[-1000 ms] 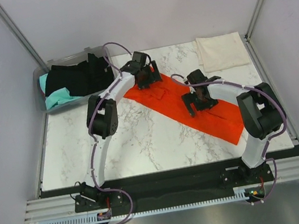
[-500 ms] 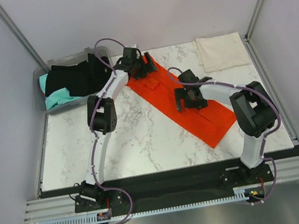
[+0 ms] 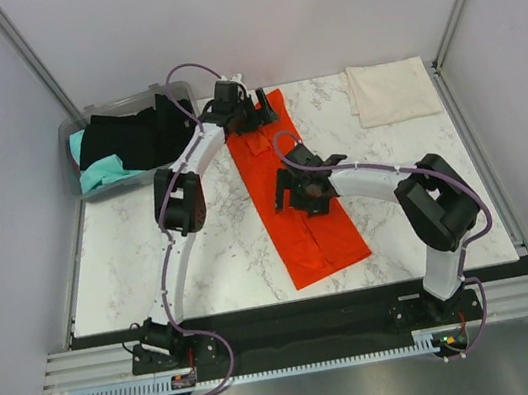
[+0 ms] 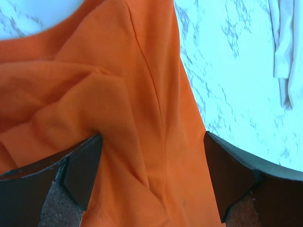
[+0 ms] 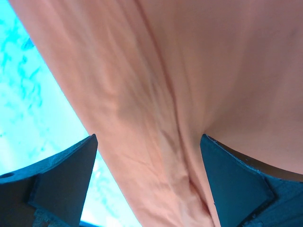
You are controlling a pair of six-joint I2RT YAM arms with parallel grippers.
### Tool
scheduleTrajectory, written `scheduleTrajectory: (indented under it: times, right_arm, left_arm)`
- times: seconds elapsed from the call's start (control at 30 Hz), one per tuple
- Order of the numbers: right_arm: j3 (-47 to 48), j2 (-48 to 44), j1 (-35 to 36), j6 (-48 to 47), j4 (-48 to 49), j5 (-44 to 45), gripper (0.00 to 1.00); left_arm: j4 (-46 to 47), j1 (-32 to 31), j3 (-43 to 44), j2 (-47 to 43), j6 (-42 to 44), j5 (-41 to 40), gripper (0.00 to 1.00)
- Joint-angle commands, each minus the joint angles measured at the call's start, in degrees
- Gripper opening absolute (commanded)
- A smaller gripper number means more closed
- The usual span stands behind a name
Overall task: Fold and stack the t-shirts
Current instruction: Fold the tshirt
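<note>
Orange-red cloth t-shirt (image 3: 299,214) looks limp, light; left hand (image 3: 255,116), right hand (image 3: 301,191) hang released over it; pinch hem corners.

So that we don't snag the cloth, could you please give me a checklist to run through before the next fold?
1. Orange-red t-shirt lies as one long strip: ok.
2. Left pincer open over its collar end: ok.
3. Right pincer open over its middle: ok.
4. Strip free of creases: not ok.
5. Cream t-shirt folded, apart from the strip: ok.
6. Pincers clear of the cloth: cannot tell.
</note>
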Motion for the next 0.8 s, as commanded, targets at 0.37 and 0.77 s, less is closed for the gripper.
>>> scheduleTrajectory:
  times: [0.37, 0.77]
  right_arm:
    - [-1.4, -11.4, 0.6, -25.7, -15.4, 4.3, 0.98]
    - [-13.5, -17.5, 3.7, -25.7, -6.6, 0.6, 0.98]
  left_arm:
    - [-21.0, -0.5, -26.8, -47.4, 4.4, -5.2, 0.96]
    - [-30.1, -0.4, -71.8, -94.1, -4.5, -2.4, 0.95]
